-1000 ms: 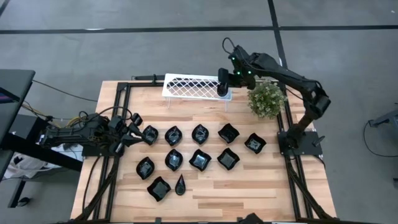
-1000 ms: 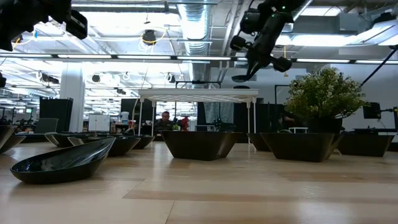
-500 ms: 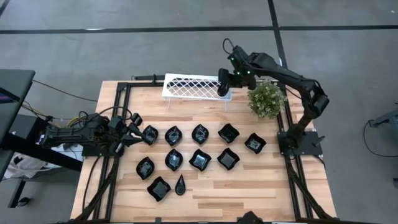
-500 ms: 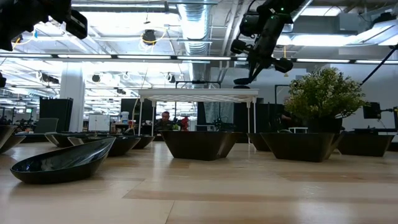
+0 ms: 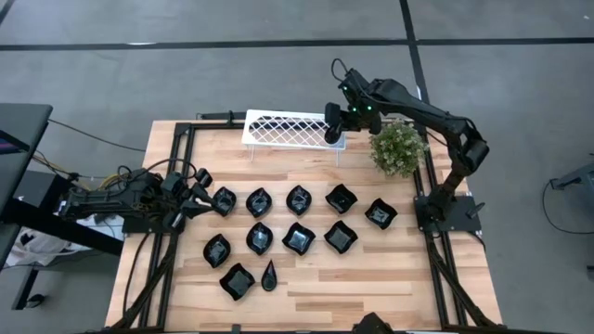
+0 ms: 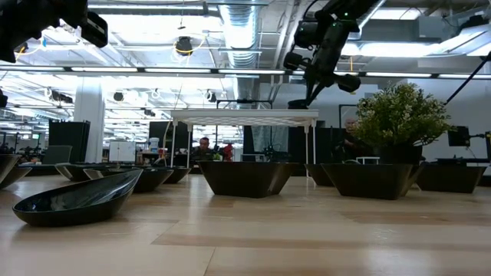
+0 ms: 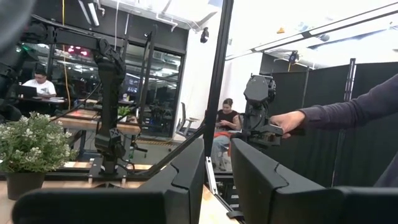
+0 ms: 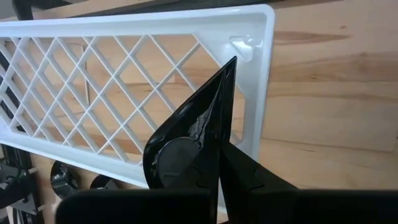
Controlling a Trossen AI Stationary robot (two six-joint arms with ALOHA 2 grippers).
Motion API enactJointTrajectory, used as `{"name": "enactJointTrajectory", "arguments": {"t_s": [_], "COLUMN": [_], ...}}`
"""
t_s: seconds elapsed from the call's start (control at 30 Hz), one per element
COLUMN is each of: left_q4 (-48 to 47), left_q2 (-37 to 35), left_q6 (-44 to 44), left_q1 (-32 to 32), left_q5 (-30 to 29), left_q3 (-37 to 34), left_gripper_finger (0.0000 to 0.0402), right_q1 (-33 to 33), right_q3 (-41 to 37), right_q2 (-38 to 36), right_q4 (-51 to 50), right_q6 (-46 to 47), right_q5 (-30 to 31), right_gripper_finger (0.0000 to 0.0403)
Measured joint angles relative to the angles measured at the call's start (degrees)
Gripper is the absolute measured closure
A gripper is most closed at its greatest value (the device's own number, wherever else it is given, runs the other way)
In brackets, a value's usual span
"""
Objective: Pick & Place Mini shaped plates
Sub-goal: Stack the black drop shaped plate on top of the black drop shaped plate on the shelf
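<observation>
Several mini shaped plates, small glossy black dishes point(image 5: 299, 238), sit in rows on the wooden table. One more black plate point(image 8: 193, 130) is in my right gripper point(image 5: 332, 132), which is shut on it above the right end of the white lattice rack point(image 5: 283, 130). In the low view this plate point(image 6: 298, 103) hangs right at the rack's top point(image 6: 245, 115); whether they touch I cannot tell. My left gripper point(image 5: 197, 190) waits at the table's left edge, its fingers point(image 7: 186, 177) a little apart with nothing between them. My right gripper pinches the plate's rim at its broad end point(image 8: 211, 177) between the two fingers, next to the round foot point(image 8: 177, 155). The fingers slant down from above. The plate is held roughly flat, its pointed tip point(image 8: 232, 62) aimed away from the gripper over the rack's end frame.
A small green plant point(image 5: 397, 148) stands just right of the rack. Black frame rails point(image 5: 176, 167) run along the table's left and right sides. Beyond the table, the left wrist view shows a person's hand point(image 7: 286, 121) and seated people.
My right gripper has tipped slightly, and the held plate has come down a little toward the rack's top.
</observation>
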Motion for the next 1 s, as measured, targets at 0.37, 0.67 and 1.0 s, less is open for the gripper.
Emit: {"name": "enactJointTrajectory", "arguments": {"t_s": [0.37,0.67,1.0], "left_q4": [0.0,0.3,0.4], "left_q2": [0.0,0.0,0.0], "left_q6": [0.0,0.0,0.0], "left_q1": [0.0,0.0,0.0], "left_q5": [0.0,0.0,0.0], "left_q3": [0.0,0.0,0.0], "left_gripper_finger": [0.032,0.032,0.032], "right_q1": [0.0,-0.4,-0.2], "right_q3": [0.0,0.0,0.0], "right_q2": [0.0,0.0,0.0], "right_q4": [2.1,2.6,-0.4], "right_q6": [-0.6,-2.1,-3.2], "right_q5": [0.0,0.0,-0.1], "right_gripper_finger": [0.0365,0.0347,0.0347]}}
